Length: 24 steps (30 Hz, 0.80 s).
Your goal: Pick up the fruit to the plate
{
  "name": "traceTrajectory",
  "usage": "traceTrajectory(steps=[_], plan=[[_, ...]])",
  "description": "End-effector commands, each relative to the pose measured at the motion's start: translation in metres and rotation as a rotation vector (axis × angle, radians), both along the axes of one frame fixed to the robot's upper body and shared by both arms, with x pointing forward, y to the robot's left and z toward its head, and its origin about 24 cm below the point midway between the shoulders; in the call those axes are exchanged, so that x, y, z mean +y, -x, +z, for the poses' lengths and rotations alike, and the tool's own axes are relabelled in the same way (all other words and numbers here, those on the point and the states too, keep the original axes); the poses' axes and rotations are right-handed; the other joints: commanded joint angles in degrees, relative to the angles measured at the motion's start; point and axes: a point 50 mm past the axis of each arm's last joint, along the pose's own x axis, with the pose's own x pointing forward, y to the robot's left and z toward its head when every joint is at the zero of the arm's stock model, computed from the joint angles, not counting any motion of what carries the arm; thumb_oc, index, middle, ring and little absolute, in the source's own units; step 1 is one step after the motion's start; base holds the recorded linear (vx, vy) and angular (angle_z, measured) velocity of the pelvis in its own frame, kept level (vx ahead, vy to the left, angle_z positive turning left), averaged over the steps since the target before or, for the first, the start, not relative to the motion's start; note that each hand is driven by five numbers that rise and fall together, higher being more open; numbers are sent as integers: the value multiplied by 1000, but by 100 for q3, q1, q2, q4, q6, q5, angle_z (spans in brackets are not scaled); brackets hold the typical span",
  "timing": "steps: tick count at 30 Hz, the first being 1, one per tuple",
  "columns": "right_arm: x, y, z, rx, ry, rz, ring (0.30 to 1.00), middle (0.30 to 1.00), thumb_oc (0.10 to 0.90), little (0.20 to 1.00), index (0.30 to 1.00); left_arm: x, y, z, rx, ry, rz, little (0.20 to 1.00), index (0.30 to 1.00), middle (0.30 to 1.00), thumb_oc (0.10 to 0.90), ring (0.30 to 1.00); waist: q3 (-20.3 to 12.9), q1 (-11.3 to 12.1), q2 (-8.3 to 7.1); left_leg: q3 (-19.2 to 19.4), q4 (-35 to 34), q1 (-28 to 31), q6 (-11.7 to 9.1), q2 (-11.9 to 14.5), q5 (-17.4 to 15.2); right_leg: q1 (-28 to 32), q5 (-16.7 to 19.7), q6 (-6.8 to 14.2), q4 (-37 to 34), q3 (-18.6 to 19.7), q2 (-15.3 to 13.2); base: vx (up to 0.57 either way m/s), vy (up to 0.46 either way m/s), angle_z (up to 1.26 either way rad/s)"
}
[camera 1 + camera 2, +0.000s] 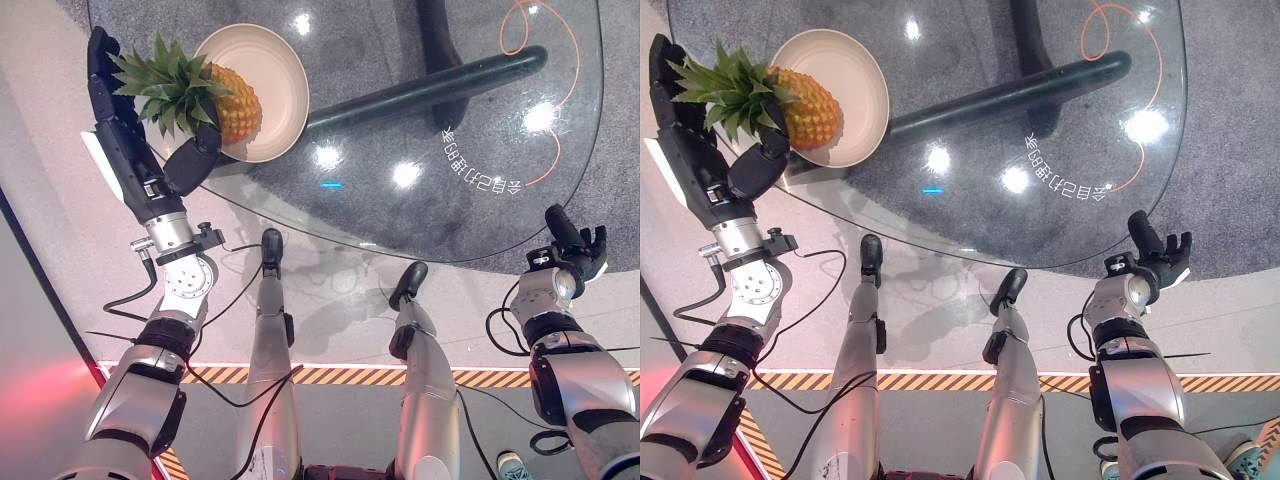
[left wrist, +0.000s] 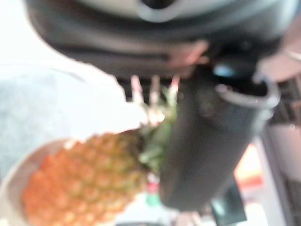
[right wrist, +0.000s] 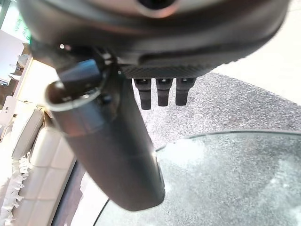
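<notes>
Orange pineapple [image 1: 232, 103] is lying in the cream plate [image 1: 285, 75].
Its leafy crown is pointing off the rim toward the left hand [image 1: 125, 140], whose fingers and thumb are wide open beside the leaves; the right hand [image 1: 575, 243] is hanging relaxed, well apart beyond the glass table [image 1: 450, 180].

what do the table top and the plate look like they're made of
The table top looks like clear glass: glossy, mirroring ceiling lights, with the floor showing through. The plate looks like matte ceramic or plastic, cream and opaque; which one is unclear. The pineapple lies in it.
</notes>
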Motion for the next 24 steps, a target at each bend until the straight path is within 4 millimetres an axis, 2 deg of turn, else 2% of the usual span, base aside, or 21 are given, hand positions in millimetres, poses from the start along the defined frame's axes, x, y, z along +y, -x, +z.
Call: traceTrajectory(steps=[1, 24], plan=[[-36, 24, 6, -39, 52, -159, 900, 900, 800, 900, 900, -16, 5, 23, -160, -17, -66, 900, 900, 900, 800, 900, -147, 167, -31, 17, 748, -59, 153, -80, -804, -67, -329, 115, 455, -191, -27, 0, 0, 0], [-42, 29, 6, -35, 57, -178, 900, 900, 800, 900, 900, -20, 9, 8, -115, -25, -100, 900, 900, 900, 800, 900, -147, 222, 92, 0, 758, -25, 163, -119, -818, -104, -352, 122, 562, -208, -120, 0, 1, 1]])
